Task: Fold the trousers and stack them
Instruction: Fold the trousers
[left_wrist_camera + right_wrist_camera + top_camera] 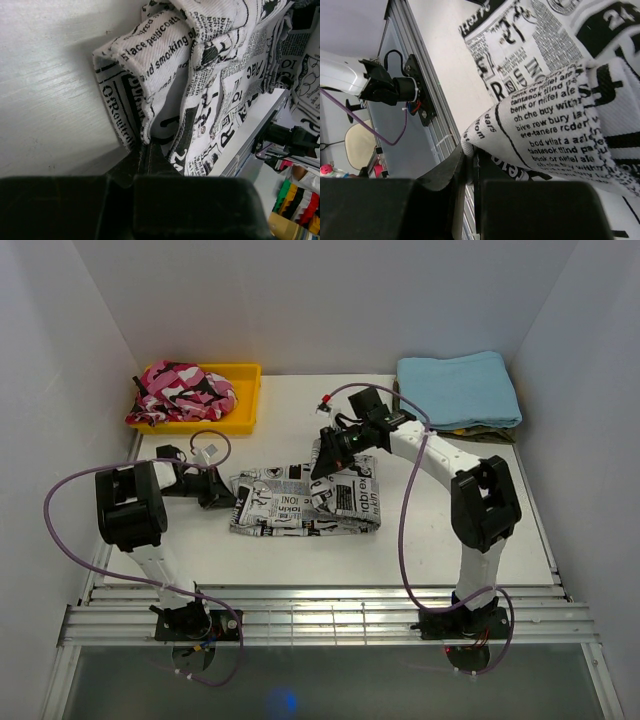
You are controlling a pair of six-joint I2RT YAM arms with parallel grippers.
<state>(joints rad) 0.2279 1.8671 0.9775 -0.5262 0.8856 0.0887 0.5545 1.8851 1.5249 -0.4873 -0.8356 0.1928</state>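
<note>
Currently L pincer (145, 152) & R pincer (469, 157) both clamp 1 trousers (290, 510).

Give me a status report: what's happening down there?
Left gripper shut on trousers. Right gripper shut on them too. Trousers partly folded, not stacked. Nothing blocking.

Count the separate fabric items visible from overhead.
4: newsprint trousers mid-table, pink camouflage garment in the yellow tray, light blue folded cloth back right, olive cloth beneath it. More may lie under it.
</note>
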